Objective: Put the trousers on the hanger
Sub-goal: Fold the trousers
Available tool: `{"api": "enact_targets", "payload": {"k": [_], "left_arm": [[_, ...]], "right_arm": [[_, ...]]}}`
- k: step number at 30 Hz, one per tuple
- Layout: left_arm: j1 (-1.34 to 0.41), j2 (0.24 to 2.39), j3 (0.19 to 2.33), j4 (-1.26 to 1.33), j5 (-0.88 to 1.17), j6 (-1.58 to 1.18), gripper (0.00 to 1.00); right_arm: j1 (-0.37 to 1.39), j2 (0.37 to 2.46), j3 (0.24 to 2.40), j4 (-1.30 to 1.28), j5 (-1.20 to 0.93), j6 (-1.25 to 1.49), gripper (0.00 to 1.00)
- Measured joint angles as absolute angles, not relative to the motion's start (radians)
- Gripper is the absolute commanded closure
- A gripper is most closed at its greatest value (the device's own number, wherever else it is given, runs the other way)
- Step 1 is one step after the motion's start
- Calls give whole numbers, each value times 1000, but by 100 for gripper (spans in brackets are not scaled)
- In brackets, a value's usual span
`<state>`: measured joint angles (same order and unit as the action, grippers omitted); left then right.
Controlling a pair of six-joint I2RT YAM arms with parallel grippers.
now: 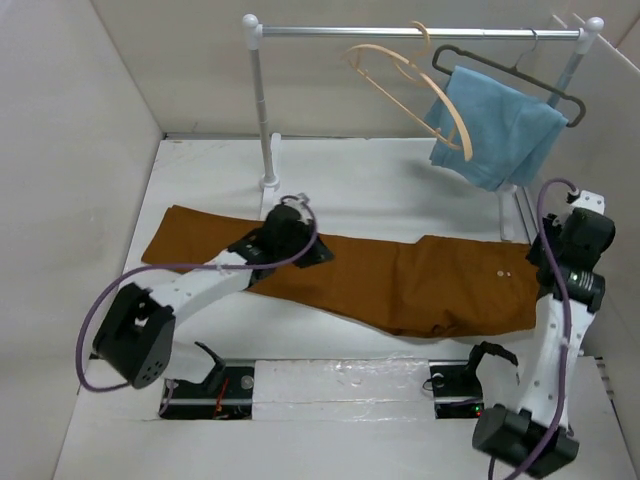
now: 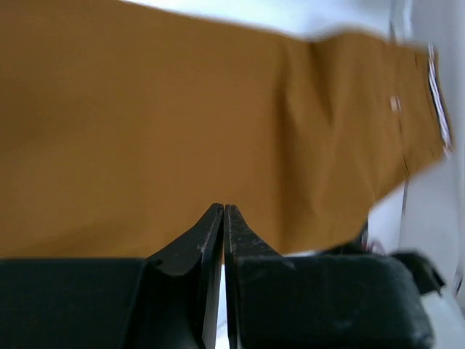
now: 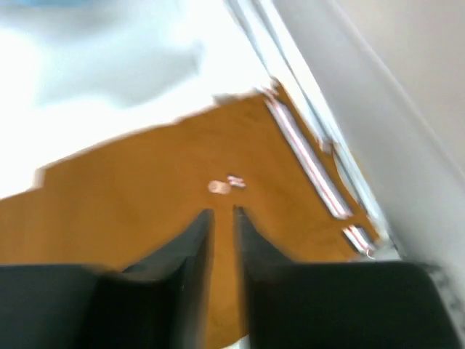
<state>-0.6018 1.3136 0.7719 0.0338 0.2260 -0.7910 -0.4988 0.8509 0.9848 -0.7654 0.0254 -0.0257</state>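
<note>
The rust-brown trousers (image 1: 400,285) lie flat across the table, legs to the left and waistband to the right. The pale wooden hanger (image 1: 410,85) hangs empty on the rail at the back. My left gripper (image 1: 316,254) is shut and empty, just above the trouser legs. In the left wrist view (image 2: 223,209) its tips meet over the trousers (image 2: 182,109). My right gripper (image 1: 541,262) hovers over the waistband end. In the right wrist view (image 3: 221,212) its jaws are almost together, holding nothing, near a small button (image 3: 218,187) and the striped lining (image 3: 305,163).
A metal rail (image 1: 420,32) on white posts (image 1: 265,110) spans the back. A dark grey hanger (image 1: 500,70) on it carries a light blue cloth (image 1: 495,130) next to the wooden hanger. White walls close in both sides.
</note>
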Motion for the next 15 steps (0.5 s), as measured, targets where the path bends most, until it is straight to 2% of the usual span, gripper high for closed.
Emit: {"api": "enact_targets", "payload": {"k": [1, 2, 5, 7, 11, 15], "left_arm": [[-659, 1354, 811, 33, 226, -790, 98], [-703, 1399, 849, 41, 233, -789, 98], [-743, 1533, 906, 94, 267, -790, 98], [-717, 1624, 912, 113, 294, -791, 98], [-575, 1735, 853, 125, 337, -791, 98], [-324, 1692, 732, 200, 455, -816, 99]], "right_arm": [[-474, 796, 979, -757, 2, -23, 97], [-458, 747, 958, -741, -31, -21, 100], [-375, 617, 818, -675, -129, 27, 100], [-281, 623, 700, -621, -188, 67, 100], [-38, 837, 523, -517, -241, 149, 100], [4, 1023, 462, -472, -249, 190, 100]]}}
